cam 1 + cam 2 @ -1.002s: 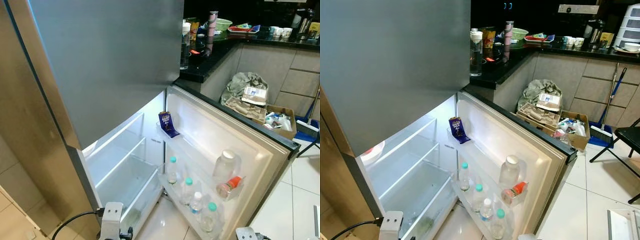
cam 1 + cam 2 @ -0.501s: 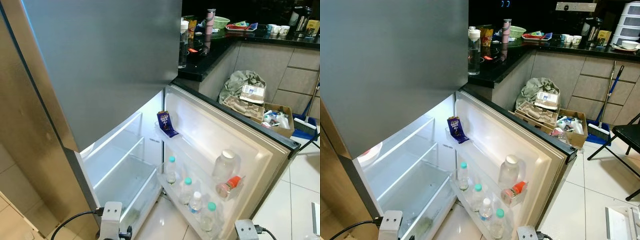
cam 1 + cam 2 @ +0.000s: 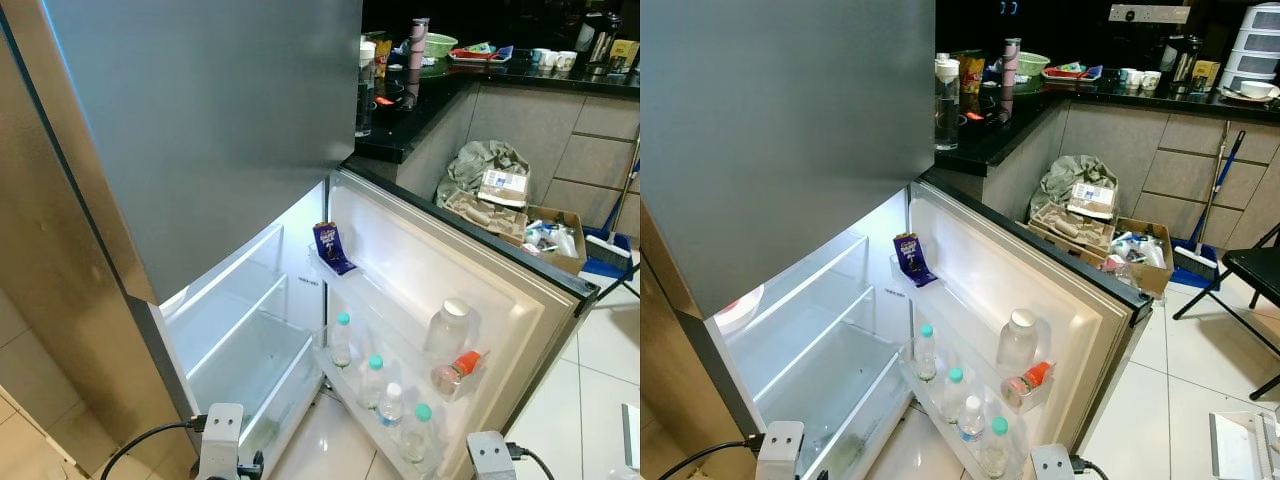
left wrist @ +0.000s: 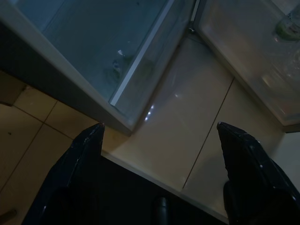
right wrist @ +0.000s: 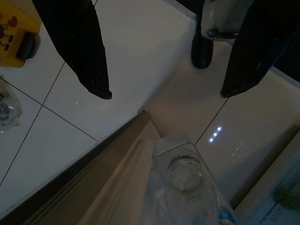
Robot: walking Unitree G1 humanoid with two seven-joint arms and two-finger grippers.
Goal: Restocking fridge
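The silver two-door fridge [image 3: 200, 130] stood with its lower door [image 3: 470, 270] swung wide open. On the door's upper shelf leaned a purple snack packet [image 3: 331, 248], its print too small to read. The bottom door rack held 4 clear plastic bottles with teal or white caps [image 3: 374, 380], and the upper shelf a large white-lidded jar [image 3: 452, 325] and an orange-capped bottle [image 3: 462, 366] lying tilted. The glass shelves [image 3: 250, 310] inside looked bare except for a white bowl. The left gripper [image 4: 159, 178] hung above the cream floor tiles [image 4: 187, 140] near the crisper drawer [image 4: 117, 51], fingers spread wide, holding nothing. The right gripper [image 5: 164, 91] was likewise spread wide and empty above a clear bottle [image 5: 185, 180] by the door's edge.
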